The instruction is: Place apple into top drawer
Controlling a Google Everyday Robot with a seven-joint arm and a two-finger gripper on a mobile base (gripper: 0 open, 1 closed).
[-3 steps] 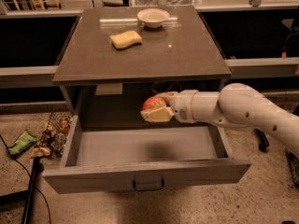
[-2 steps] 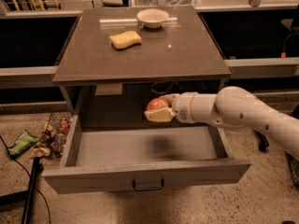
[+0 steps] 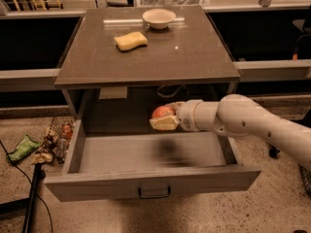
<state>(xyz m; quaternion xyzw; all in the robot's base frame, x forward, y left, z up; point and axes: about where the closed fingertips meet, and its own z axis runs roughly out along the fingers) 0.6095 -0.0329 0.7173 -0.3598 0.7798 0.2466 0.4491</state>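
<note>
The top drawer [image 3: 150,181] is pulled out wide, its grey floor bare, with a dark pull handle at the centre of its front panel. My gripper [image 3: 164,117] reaches in from the right on a white arm and is shut on the orange-red apple [image 3: 162,112]. It holds the apple above the back middle of the drawer, just under the tabletop's front edge. A dark shadow lies on the drawer floor below it.
A yellow sponge [image 3: 130,41] and a pale bowl [image 3: 159,18] sit on the brown tabletop [image 3: 194,52]. A wire basket of packets [image 3: 56,140] and a green wrapper [image 3: 23,147] lie on the floor at left, beside a black pole [image 3: 30,198].
My gripper with the apple has shifted slightly right and a little down, staying above the back of the open drawer.
</note>
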